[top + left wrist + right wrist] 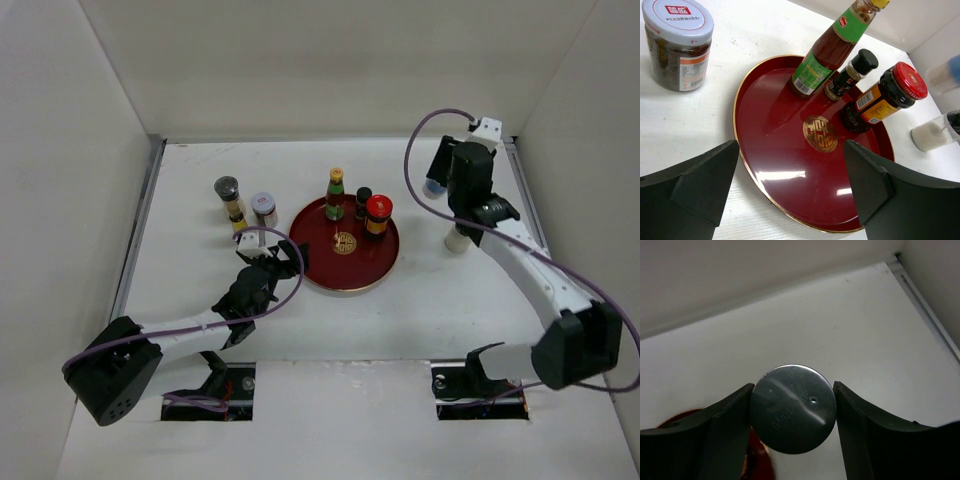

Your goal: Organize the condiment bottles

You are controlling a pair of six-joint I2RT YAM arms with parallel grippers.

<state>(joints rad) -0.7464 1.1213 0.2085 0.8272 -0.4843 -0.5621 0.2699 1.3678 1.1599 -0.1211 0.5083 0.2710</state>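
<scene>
Three small sauce bottles (363, 203) stand on the dark red round tray (340, 268). The jaws of the right gripper (792, 390) squeeze a small bottle with a round silver cap (792, 412) over the white bench (450, 300). The jaws of the left gripper (790, 146) are wide open and empty. The held bottle is probably light, hard and slippery, so squeeze its sides gently.

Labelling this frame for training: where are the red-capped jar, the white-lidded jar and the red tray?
red-capped jar (879, 102), left wrist view, on its label.
white-lidded jar (677, 55), left wrist view, on its glass side.
red tray (780, 145), left wrist view, on its bare floor.
</scene>
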